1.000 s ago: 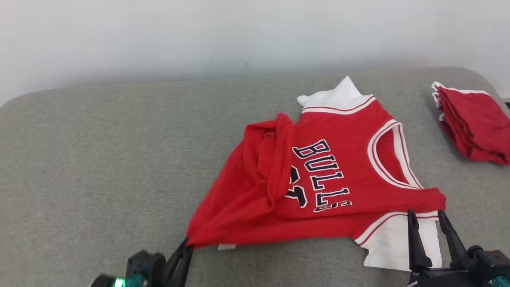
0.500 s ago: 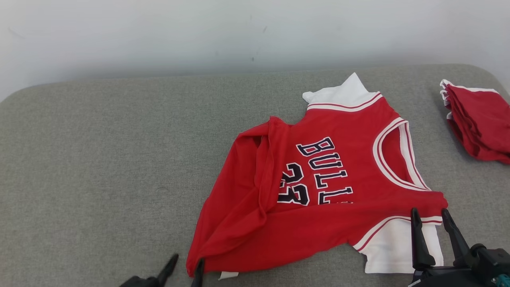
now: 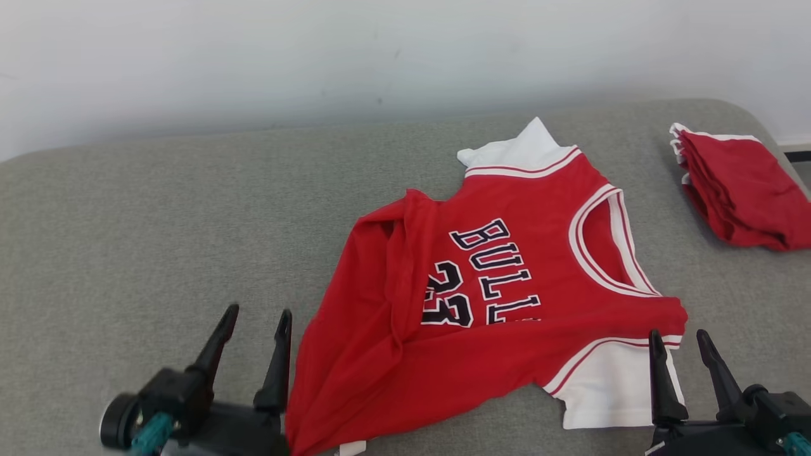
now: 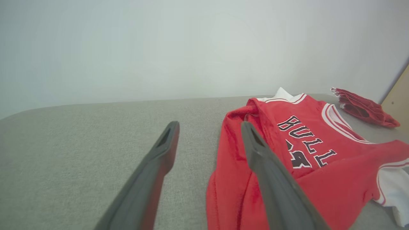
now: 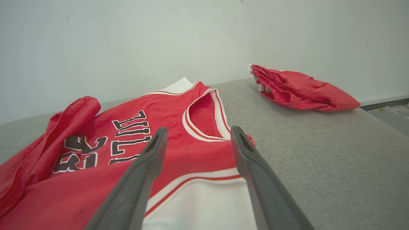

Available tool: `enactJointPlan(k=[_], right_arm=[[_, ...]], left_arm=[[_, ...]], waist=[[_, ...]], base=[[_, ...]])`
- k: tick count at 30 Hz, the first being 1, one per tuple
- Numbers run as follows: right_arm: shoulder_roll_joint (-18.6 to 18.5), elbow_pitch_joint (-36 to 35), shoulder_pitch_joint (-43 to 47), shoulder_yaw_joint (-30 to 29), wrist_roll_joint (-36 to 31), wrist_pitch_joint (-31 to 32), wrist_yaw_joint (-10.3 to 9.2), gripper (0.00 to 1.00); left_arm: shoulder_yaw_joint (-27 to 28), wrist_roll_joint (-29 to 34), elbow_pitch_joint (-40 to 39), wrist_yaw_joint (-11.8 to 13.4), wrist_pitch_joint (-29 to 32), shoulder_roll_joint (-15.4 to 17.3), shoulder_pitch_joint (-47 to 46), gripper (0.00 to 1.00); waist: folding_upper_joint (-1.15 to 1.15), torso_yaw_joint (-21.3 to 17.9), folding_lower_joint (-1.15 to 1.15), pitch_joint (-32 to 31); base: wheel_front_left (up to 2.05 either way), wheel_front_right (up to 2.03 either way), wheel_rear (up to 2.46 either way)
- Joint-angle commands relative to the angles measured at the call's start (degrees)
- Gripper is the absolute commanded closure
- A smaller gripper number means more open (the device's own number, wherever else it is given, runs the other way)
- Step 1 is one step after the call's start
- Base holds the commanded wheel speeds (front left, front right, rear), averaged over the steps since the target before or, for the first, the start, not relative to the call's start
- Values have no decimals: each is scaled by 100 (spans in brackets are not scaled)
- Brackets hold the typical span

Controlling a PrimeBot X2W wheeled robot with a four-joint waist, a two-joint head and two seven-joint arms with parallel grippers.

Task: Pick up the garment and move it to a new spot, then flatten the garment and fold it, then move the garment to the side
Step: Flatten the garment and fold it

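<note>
Both claws — left gripper (image 3: 260, 311), right gripper (image 3: 678, 334) — gape empty; I judge the bunched red-and-white mesh basketball jersey (image 3: 538, 240) would crease if folded unflattened.

Head view looks forward and down from above onto the grey fabric surface (image 3: 158, 209), toward the white wall (image 3: 380, 50). Each wrist view sits low and close behind its own fingers, left hand (image 4: 210, 125), right hand (image 5: 198, 128), facing the wall. All three views share the red jersey (image 3: 507, 285) and the folded red pile (image 3: 735, 190).
</note>
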Motion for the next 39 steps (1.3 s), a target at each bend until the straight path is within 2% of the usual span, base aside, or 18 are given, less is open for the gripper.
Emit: enactJointPlan(k=[1,10,18,29,30,31,32,39], right_arm=[[-28,-1,-49,0,30,-27,-16,0],[-6,15,-240,81,61,-28,-16,0],[100,18,-340,103,97,-28,-16,0],[121,-6,-481,85,115,-28,-16,0],[131,-12,-478,79,106,-28,-16,0],[140,-26,-480,67,92,-28,-16,0],[142,-36,-476,52,82,-28,-16,0],[147,-35,-392,5,37,-28,-16,0]], left_arm=[[-21,63,71,-45,-27,-45,-191,0],[-447,260,1012,-457,235,-349,-1402,0],[-659,242,2086,-738,342,-594,-2014,0],[-771,175,3392,-957,337,-746,-2448,2],[-769,162,3492,-982,297,-763,-2501,52],[-773,165,3576,-1008,260,-772,-2557,69],[-784,167,3641,-1029,240,-789,-2600,100],[-641,109,3601,-1104,3,-750,-2985,100]], waist=[[0,-94,0,28],[0,-642,0,209],[0,-1140,0,512],[0,-1375,0,774],[0,-1378,0,783],[0,-1378,0,790],[0,-1368,0,790],[0,-1172,0,703]], base=[[0,0,0],[0,0,0],[0,0,0],[0,0,0],[0,0,0],[0,0,0],[0,0,0],[0,0,0]])
